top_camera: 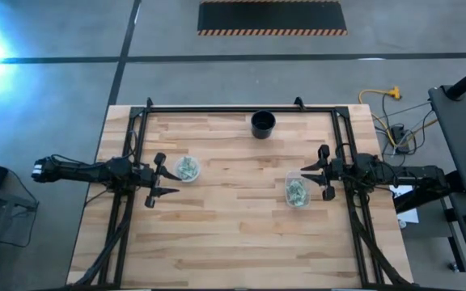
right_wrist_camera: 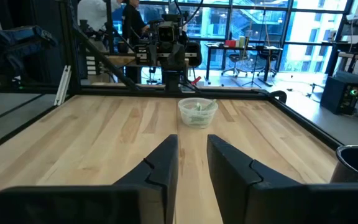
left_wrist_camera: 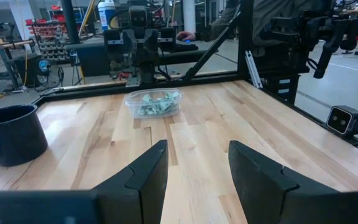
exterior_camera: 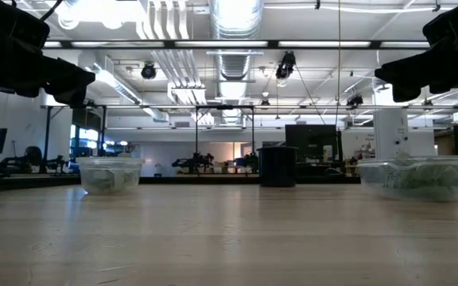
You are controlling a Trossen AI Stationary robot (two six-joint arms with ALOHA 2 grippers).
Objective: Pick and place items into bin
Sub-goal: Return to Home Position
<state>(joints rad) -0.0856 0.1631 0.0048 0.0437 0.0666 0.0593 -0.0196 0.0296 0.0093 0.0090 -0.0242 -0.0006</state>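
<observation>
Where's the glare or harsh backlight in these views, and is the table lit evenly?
High view: a white flare burns out the floor at upper left, off the table, itself evenly lit. Low view: ceiling lights glare, leaving the left arm and right arm dark silhouettes. Right wrist view: bright windows backlight the room.

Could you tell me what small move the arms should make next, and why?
Probably retract both arms to rest: the left gripper is part open and the right gripper nearly shut, both empty, packets lie in the left tub and right tub, and no loose packet shows on the table.
</observation>
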